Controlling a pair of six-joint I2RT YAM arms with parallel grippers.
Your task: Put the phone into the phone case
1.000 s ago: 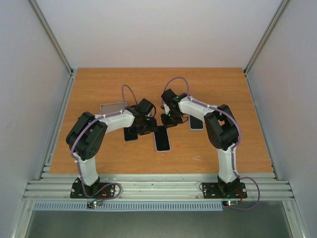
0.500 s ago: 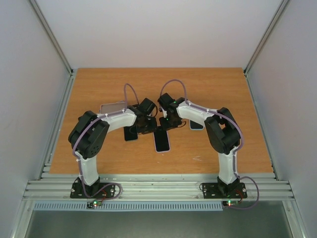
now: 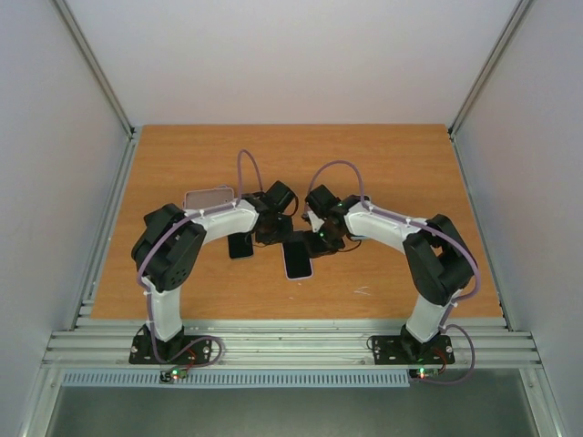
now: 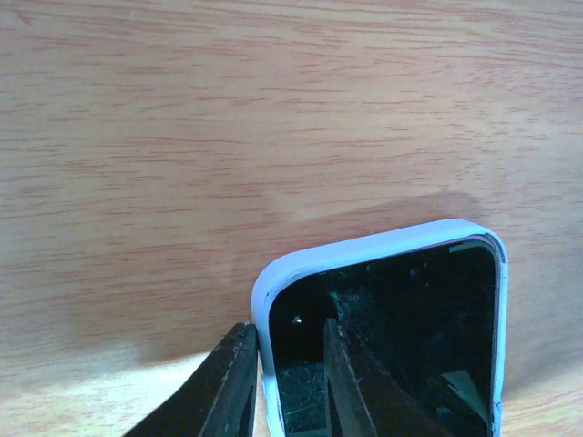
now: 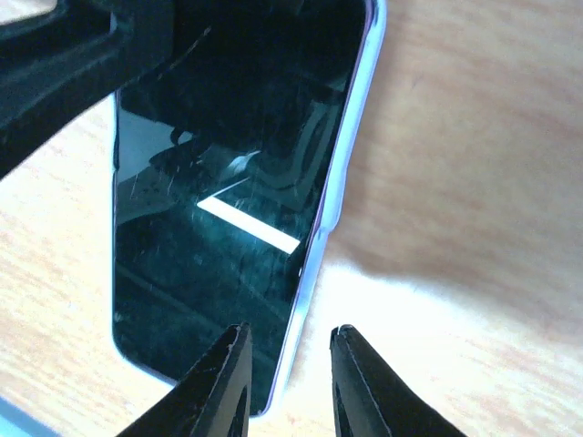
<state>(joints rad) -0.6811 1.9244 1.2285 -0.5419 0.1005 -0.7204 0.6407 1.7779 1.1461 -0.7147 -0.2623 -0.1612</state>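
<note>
Black-screened phone (image 3: 298, 261) is seen lying flat near the middle of the wooden tabletop (image 3: 401, 164). It is seated inside a pale blue, round-cornered phone case (image 4: 373, 244), whose rim shows around the glass. The left hand (image 4: 284, 401) is lowered at the far left part of it. Its black fingers (image 4: 232, 391) are held slightly apart astride the case's side wall, one outside the rim and one over the screen. The right hand (image 5: 287, 391) is set at the right edge, its fingers likewise narrowly parted either side of the rim. Whether either hand presses on the rim cannot be told. A second dark phone (image 3: 240, 246) lies just to the left, partly under the left arm. A grey rounded case (image 3: 208, 197) lies farther left.
</note>
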